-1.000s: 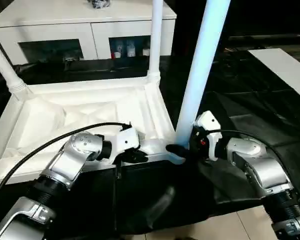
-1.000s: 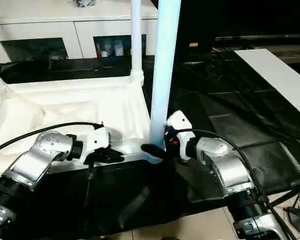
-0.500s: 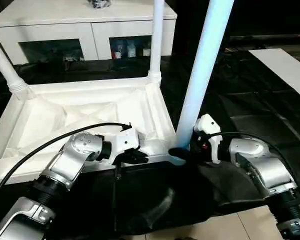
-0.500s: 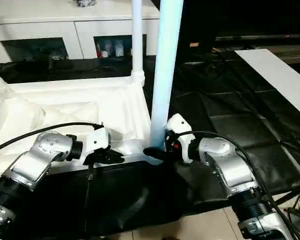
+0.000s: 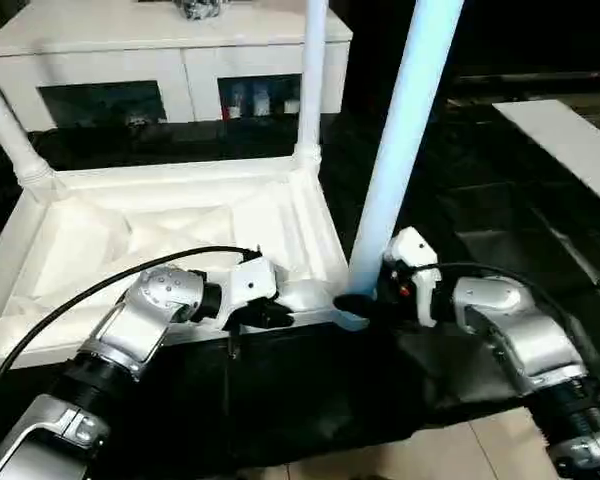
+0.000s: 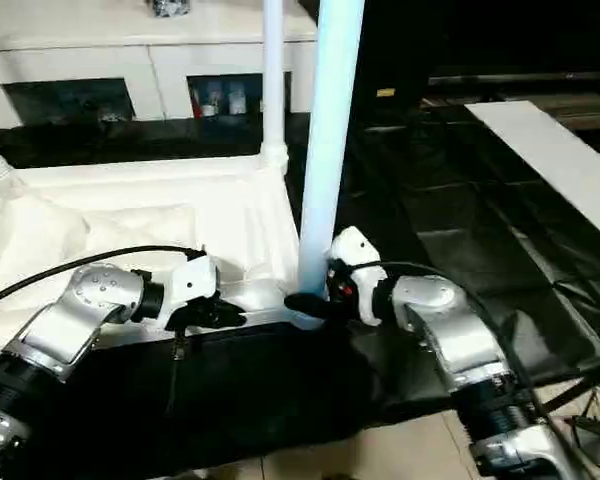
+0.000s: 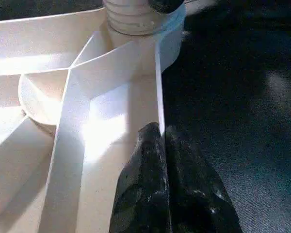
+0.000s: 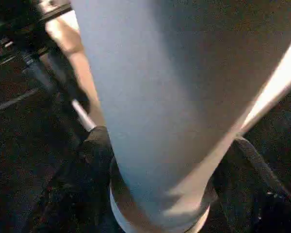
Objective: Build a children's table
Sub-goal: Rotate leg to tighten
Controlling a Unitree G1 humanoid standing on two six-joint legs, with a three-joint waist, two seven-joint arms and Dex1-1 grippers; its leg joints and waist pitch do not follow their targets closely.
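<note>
The children's table (image 5: 180,225) lies upside down on the black-covered work table, before the white cabinet (image 5: 170,50). Three legs stand upright in its corners; the fourth corner cannot be seen. The right gripper (image 5: 365,300) is clasped around the base of the near-right leg (image 5: 400,140), judged not yet fully screwed home. The left gripper (image 7: 162,160) is pinched tight on the near rim, steadying the top

The near leg (image 5: 400,150) stands right at the table's (image 5: 130,235) front corner, with the right gripper (image 5: 365,300) around its base — no way through there. Two more legs (image 5: 310,85) block the back corners. Black mat (image 6: 460,220) on the right lies open — lots of room.
</note>
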